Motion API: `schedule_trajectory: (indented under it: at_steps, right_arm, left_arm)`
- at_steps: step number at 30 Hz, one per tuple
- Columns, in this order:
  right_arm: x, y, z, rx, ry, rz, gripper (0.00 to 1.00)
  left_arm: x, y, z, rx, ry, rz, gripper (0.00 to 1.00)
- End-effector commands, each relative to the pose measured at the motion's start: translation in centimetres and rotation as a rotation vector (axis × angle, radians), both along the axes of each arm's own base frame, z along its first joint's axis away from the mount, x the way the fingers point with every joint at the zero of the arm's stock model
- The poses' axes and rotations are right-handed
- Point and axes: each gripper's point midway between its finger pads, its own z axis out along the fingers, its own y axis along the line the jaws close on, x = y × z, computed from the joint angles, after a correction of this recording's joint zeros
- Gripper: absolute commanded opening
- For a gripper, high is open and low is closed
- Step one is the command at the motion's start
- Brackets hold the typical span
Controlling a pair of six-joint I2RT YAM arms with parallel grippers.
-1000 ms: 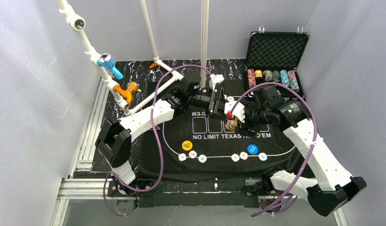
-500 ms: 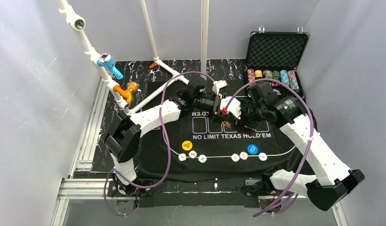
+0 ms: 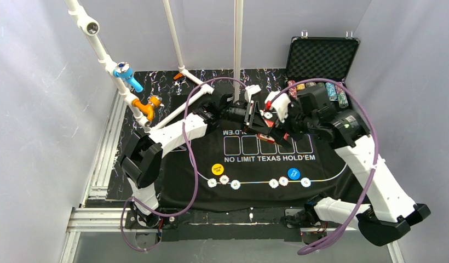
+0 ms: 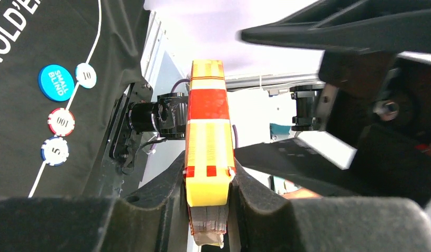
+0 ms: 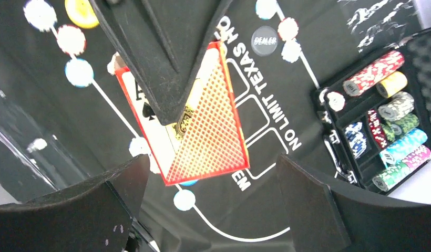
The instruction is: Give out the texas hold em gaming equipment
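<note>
- The yellow round button disc [image 3: 217, 169] lies on the black felt mat [image 3: 249, 167], lower centre-left in the top view. Three small round pale chips [image 3: 224, 179] sit just below it along the white arc.
- The left gripper [image 4: 208, 176], upper centre in the top view, presses its black fingers against both sides of the red-and-yellow pack of playing cards [image 4: 207, 131], which is lifted above the mat.
- The right gripper [image 5: 212, 160] faces it, fingers spread wide, with the pack seen between them.
- The blue round button disc [image 3: 293, 173] lies lower centre-right, among other pale chips.
- The black foam-lined case [image 3: 322, 57] stands open at upper right, holding a row of chip stacks [image 3: 321, 87].
</note>
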Motion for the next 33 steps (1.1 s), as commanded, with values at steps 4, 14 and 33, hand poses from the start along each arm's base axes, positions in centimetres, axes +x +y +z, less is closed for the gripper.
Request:
schedule_trajectory:
  at_steps: [4,14,33]
  right_arm:
    - [-1.4,0.9,6.4,0.279,0.155,-0.122,0.98]
    - [-2.1,1.0,6.0,0.673,0.549,-0.251,0.98]
    - [0.9,0.8,5.8,1.039,0.809,-0.293,0.95]
  left_arm:
    - [0.3,1.7,5.4,-0.171,-0.114,-0.055,0.0]
    - [1.9,2.2,7.1,-0.281,-0.128,-0.01,0.0]
    - [3.1,2.0,7.5,-0.351,-0.09,0.041,0.0]
